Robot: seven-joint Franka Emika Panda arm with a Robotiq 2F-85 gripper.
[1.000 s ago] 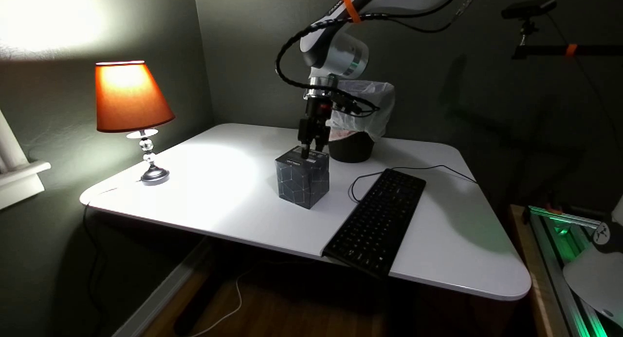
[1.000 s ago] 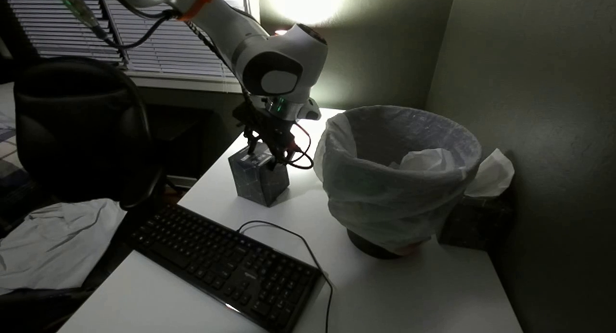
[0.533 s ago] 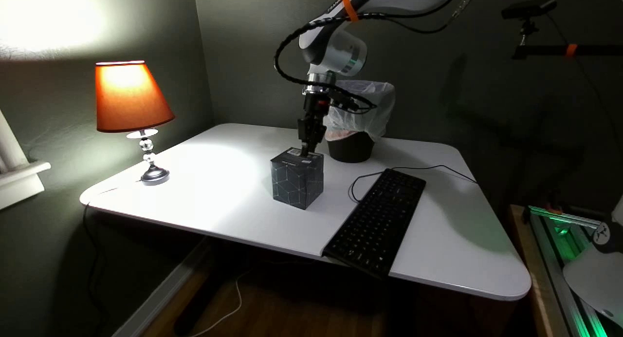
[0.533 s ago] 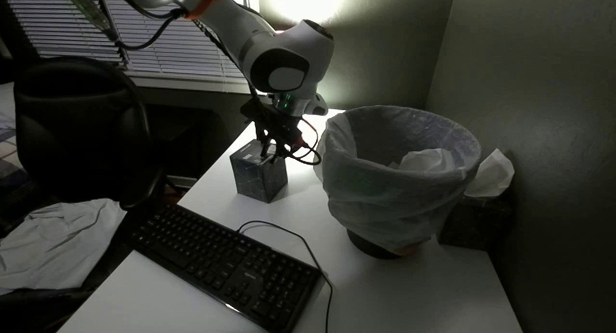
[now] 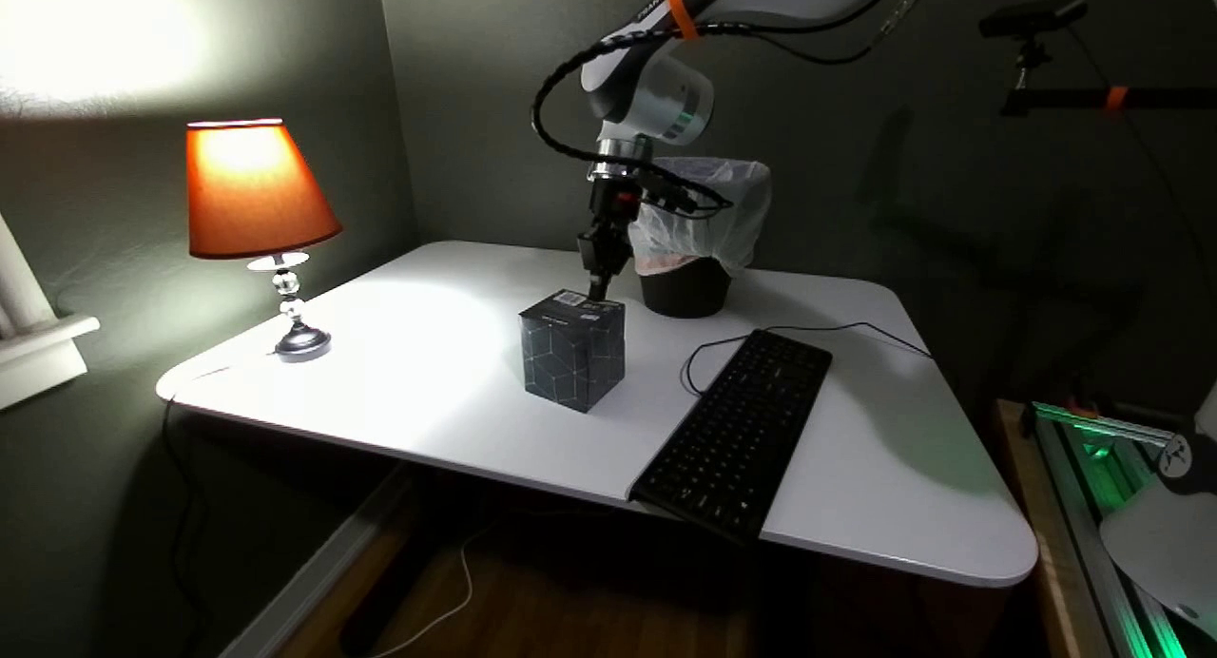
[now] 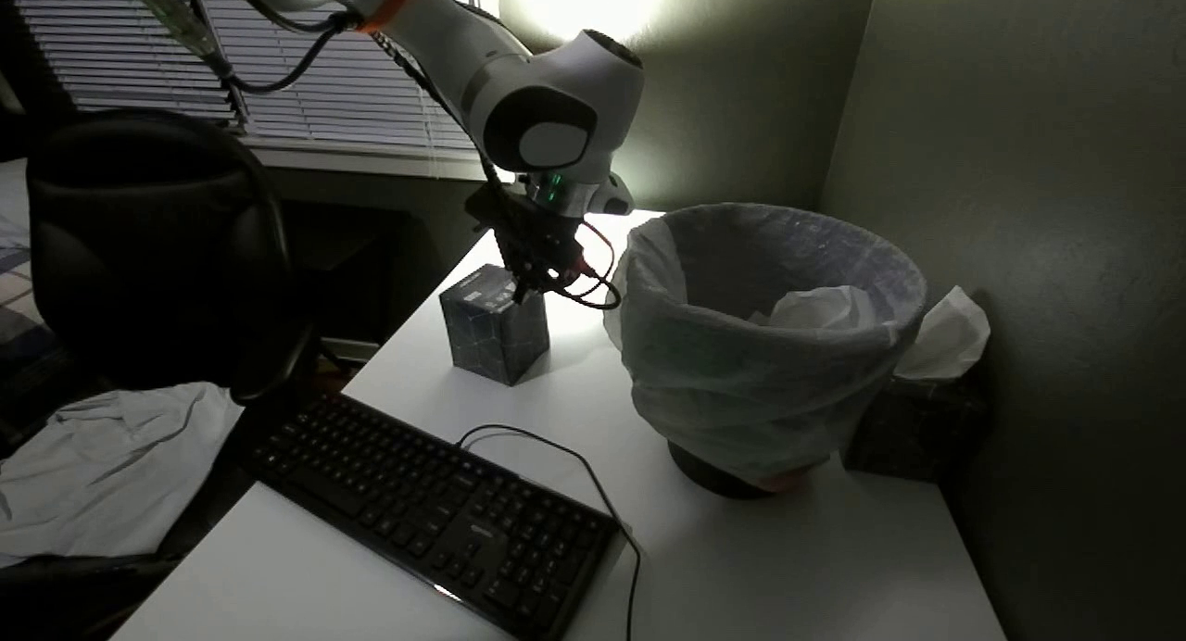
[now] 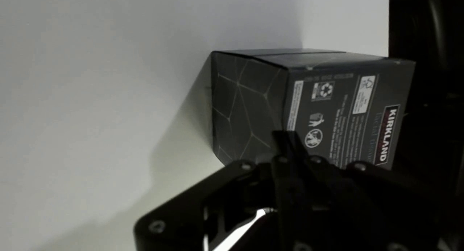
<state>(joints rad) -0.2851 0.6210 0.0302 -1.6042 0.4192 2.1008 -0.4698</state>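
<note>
A black two-fingered hand, closed and empty, is poised at a dark-grey, cube-shaped cardboard box, apparently mid-positioning, careful alignment needed next.

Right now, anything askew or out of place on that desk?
Yes. The keyboard juts past the edge of the desk, and a lined trash bin stands on it, an odd spot. The dark box has its fine-print face up, so it's possibly upside down. No spill visible.

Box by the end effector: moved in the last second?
Yes: in an exterior view, the box has shifted away from the keyboard, toward the lamp.
</note>
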